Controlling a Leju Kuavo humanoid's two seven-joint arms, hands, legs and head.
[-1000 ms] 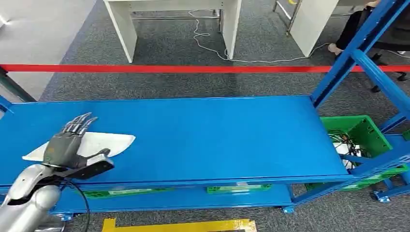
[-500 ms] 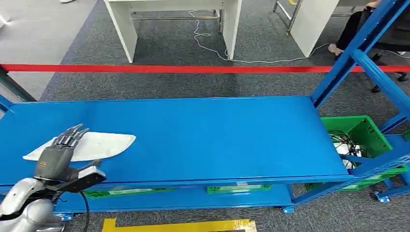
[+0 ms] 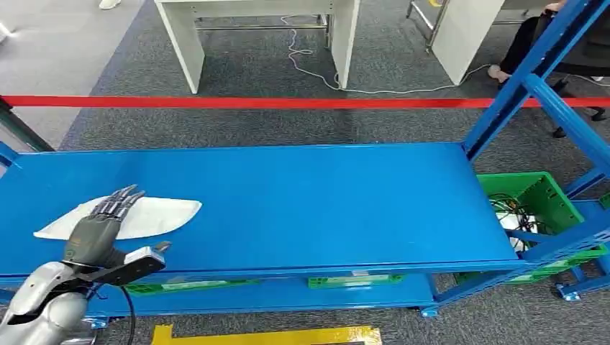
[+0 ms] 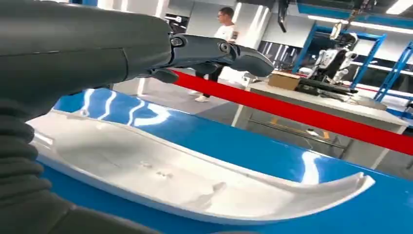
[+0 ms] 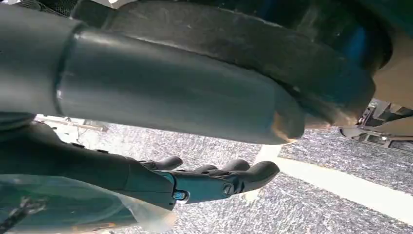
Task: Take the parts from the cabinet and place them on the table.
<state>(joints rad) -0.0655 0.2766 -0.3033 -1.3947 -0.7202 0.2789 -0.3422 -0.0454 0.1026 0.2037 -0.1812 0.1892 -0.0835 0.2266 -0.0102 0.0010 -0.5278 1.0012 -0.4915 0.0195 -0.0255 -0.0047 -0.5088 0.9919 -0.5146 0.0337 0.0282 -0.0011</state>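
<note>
We note the white part [image 3: 126,218] lying on the counter [image 3: 302,201] at its left end, long axis left-right. Left hand [image 3: 97,233] hovers over it, fingers spread, grasping nothing. Right hand [image 5: 195,180] hangs empty.

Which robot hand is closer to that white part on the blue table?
Left. The left hand hovers open right over the white part on the blue table; the right hand hangs by the floor.
</note>
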